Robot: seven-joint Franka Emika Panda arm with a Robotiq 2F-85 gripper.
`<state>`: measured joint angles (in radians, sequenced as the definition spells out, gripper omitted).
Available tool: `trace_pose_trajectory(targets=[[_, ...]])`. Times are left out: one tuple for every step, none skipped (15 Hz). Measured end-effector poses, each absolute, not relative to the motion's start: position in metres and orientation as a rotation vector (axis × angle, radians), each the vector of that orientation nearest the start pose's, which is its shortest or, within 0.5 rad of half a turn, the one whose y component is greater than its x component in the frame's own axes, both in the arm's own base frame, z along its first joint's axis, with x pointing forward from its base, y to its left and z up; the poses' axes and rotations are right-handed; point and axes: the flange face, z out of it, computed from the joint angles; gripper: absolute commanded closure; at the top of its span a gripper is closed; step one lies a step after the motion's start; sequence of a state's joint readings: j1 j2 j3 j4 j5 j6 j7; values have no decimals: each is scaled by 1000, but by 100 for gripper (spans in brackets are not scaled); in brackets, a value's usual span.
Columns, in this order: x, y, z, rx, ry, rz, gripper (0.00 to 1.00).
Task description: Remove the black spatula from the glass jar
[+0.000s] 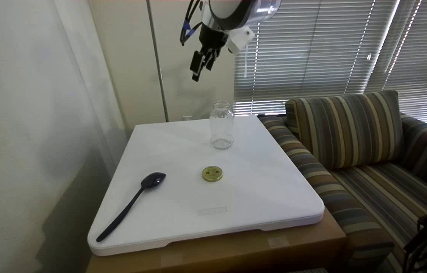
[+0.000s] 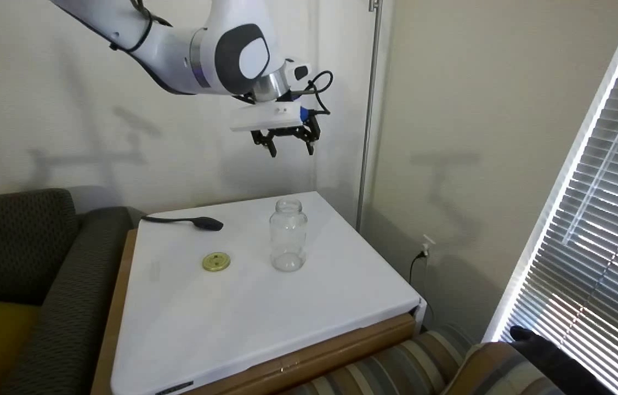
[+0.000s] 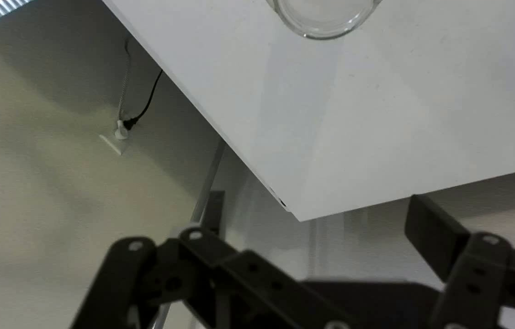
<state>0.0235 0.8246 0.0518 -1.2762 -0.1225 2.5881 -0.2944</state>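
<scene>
My gripper [image 2: 292, 152] is spread wide, empty, high up; the black spatula [image 1: 131, 204] lies well away, handle near a desk [image 1: 270, 193] corner.

Wrist view, jar [image 3: 321, 20] cropped @ top, gripper [image 3: 317, 218] @ btm

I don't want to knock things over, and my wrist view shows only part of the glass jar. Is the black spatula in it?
Observer: No, the black spatula lies on the white tabletop, outside the glass jar.
Operator: Oh! Is the jar covered on top?
Observer: No, it stands uncovered in both exterior views.
Operator: Anything else lying there?
Observer: Yes, a yellowish round disc, apart from both jar and spatula.
</scene>
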Motion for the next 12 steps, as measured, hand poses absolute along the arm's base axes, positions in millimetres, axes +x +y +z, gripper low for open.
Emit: trace_pose_trajectory(targets=[[783,49,324,-3083,-679,-781,0],[778,49,339,-3083,-682,-789,0],[772,50,357,-3085,-688,-798,0],[765,50,375,-3088,-695,-806,0],[758,50,393,-3092,-697,-801,0],[751,50,410,-3097,-698,-791,0],[744,50,423,-3102,-696,-772,0],[737,50,435,-3107,-696,-757,0],[733,50,441,-3109,-696,-753,0],[730,50,444,-3110,-697,-751,0],[728,50,442,-3111,-698,-743,0],[728,50,439,-3112,-698,-735,0]])
